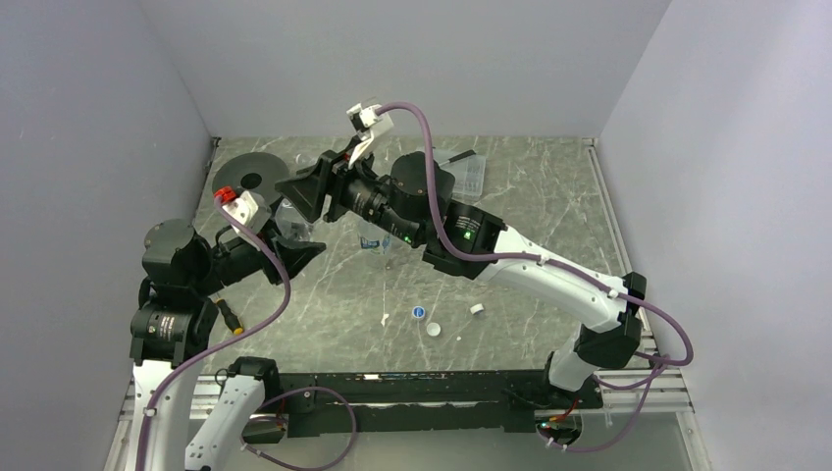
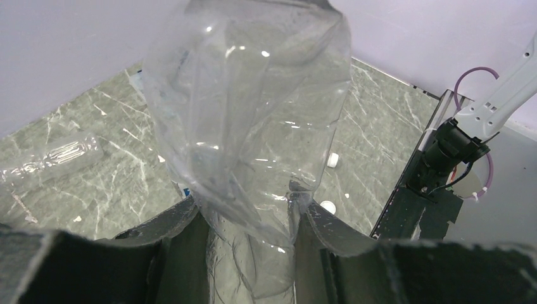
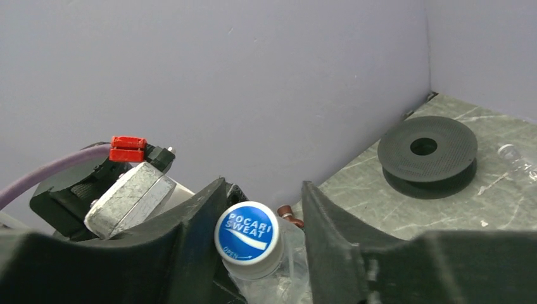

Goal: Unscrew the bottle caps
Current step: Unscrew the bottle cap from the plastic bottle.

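Note:
My left gripper [image 2: 250, 215] is shut on the crumpled lower body of a clear bottle [image 2: 253, 126], which it holds up off the table toward the right arm. The same bottle [image 1: 294, 224] shows faintly in the top view between both grippers. Its cap [image 3: 247, 233], white with a blue printed top, sits between the fingers of my right gripper [image 3: 263, 190]. The cap rests against the left finger [image 3: 202, 209], and a gap separates it from the right finger [image 3: 323, 209], so the jaws stand open around it. Three loose caps [image 1: 419, 313] lie on the table.
A black spool [image 1: 245, 180] stands at the back left. A short labelled bottle [image 1: 373, 240] stands mid-table, and a clear tray [image 1: 469, 172] sits at the back. Another clear bottle [image 2: 54, 158] lies on its side. Grey walls enclose the table.

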Robot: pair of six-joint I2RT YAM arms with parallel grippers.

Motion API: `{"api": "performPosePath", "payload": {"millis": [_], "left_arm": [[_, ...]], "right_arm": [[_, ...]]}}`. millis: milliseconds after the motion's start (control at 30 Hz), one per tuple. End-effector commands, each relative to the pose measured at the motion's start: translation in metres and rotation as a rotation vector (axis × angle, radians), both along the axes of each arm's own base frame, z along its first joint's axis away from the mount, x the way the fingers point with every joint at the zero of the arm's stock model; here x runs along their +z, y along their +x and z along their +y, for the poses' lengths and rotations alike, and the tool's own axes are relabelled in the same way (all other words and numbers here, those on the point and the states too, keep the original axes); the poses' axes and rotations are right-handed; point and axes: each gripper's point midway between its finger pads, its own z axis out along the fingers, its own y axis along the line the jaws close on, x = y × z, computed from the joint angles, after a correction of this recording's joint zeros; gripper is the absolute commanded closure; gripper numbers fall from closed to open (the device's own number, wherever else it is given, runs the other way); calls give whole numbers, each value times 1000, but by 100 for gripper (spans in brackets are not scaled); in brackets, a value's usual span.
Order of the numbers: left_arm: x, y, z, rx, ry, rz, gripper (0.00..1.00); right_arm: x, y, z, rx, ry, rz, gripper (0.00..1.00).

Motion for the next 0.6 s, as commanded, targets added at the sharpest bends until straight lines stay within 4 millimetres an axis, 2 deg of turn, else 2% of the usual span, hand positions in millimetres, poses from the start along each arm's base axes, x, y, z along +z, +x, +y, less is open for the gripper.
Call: {"api": "performPosePath", "payload": {"millis": [0,100,333,467,567], "left_arm": [[12,-1,-1,-6,-17,-41,95],[12,-1,-1,-7,-20,-41,95],[21,-2,-5,-30,-44,-35,95],[34,-18,-16,-136,-87,-25,97],[50,-45,-29,-301,-131,-22,100]], "right_arm": [[32,-3,-13,-13,73,-32,57],[30,-3,-11,-7,67,-30,73],[36,-10,-10,55,56,-75,100],[50,-32,-19,242,92,-177,100],[65,-61,-31,407,146,-297,100]]}}
